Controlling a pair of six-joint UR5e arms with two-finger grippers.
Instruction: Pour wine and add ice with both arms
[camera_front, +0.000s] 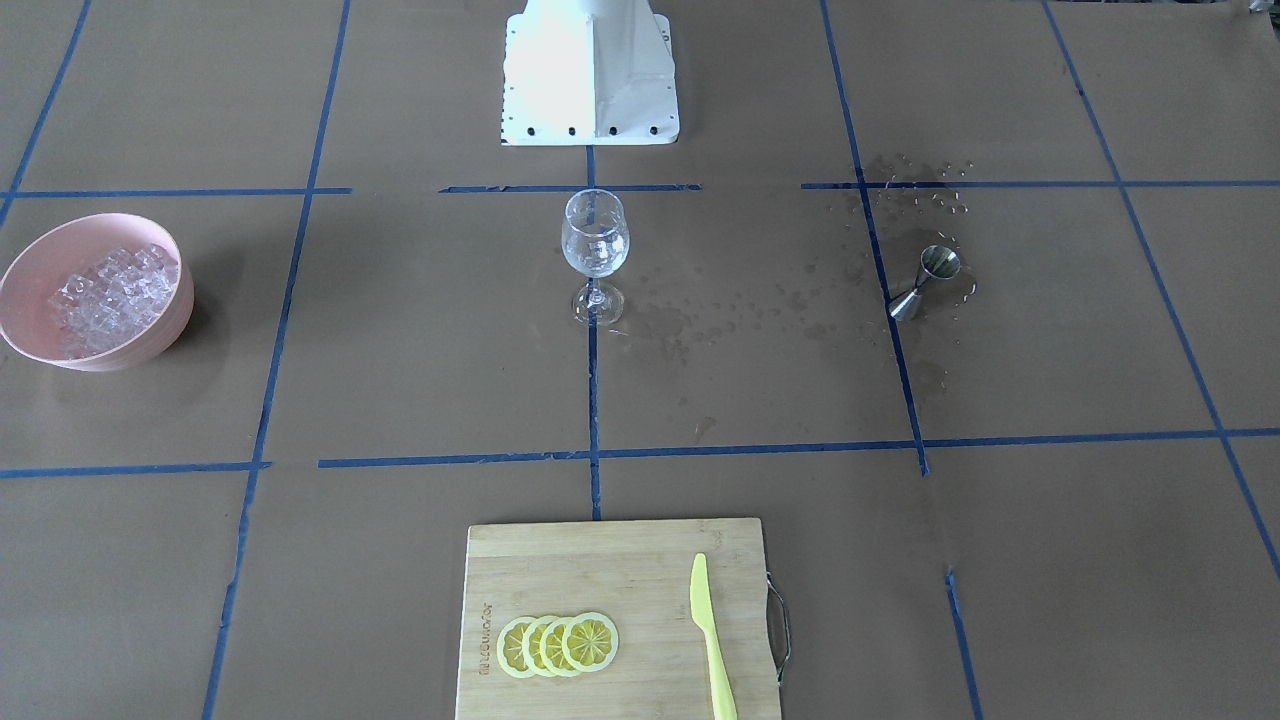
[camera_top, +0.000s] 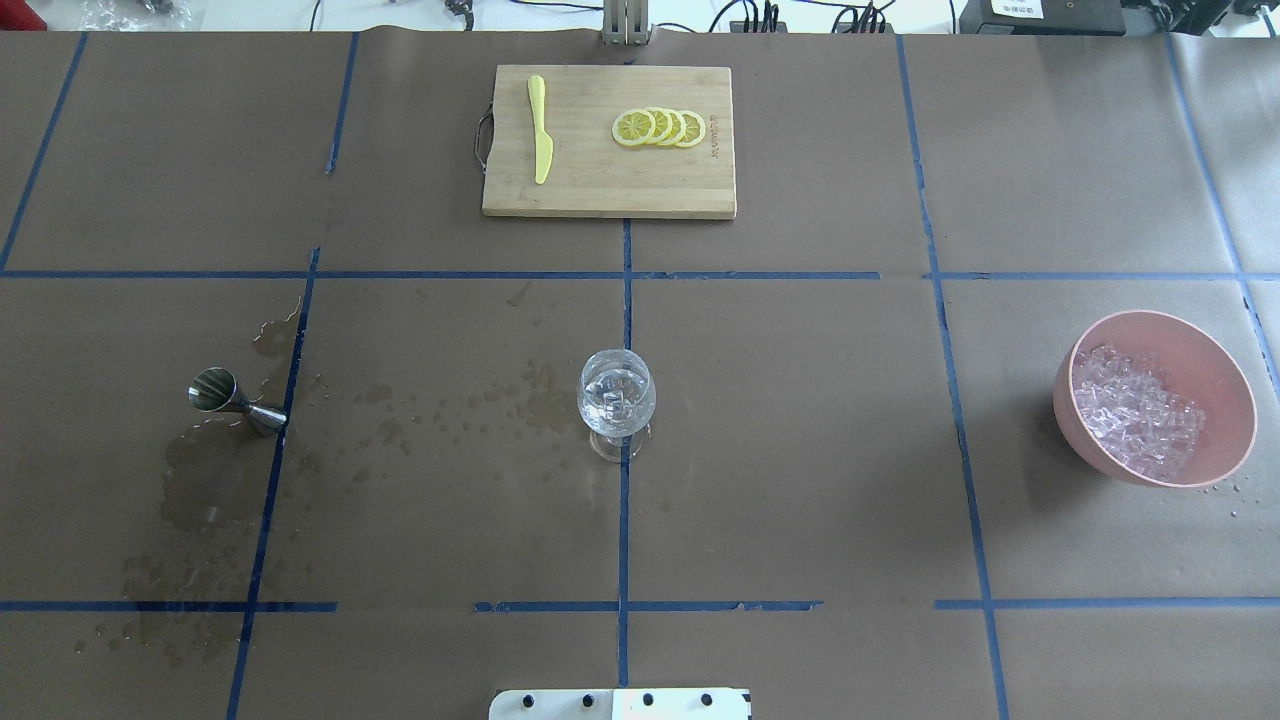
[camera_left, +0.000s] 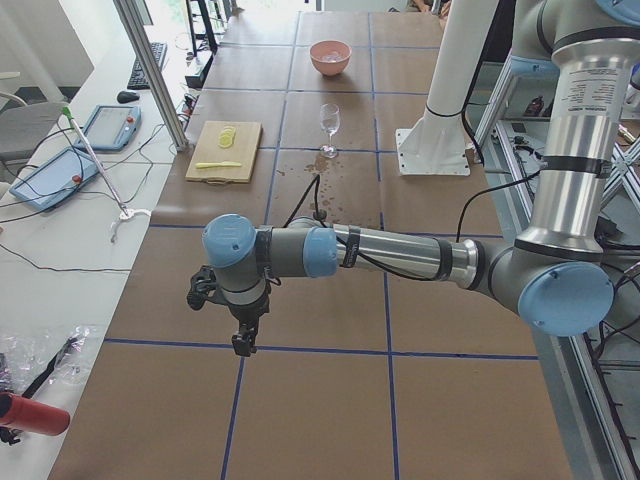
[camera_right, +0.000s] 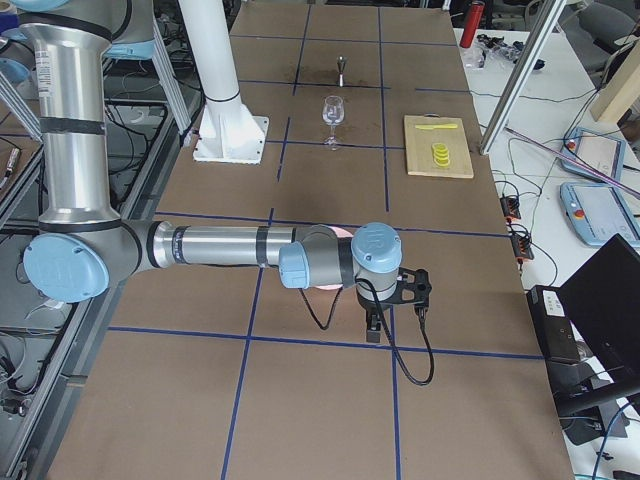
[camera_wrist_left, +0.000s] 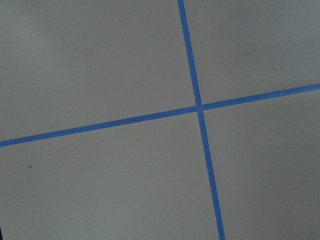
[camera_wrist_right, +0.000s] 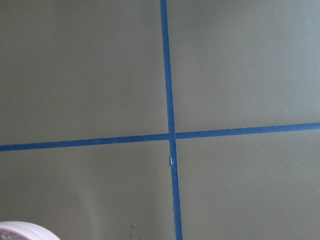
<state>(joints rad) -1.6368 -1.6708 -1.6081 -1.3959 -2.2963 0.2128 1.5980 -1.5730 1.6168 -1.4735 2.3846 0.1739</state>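
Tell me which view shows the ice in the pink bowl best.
Overhead exterior: it looks straight into the bowl, the ice heap unobstructed. Front-facing shows it too, more obliquely. Exterior left: far and tiny. Exterior right: the right arm mostly hides it. Right wrist: only a rim sliver.

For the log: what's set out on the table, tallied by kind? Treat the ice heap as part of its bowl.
Wine glass: 1
Pink bowl of ice: 1
Metal jigger: 1
Wooden cutting board: 1
Lemon slices: 4
Yellow knife: 1
Total: 9
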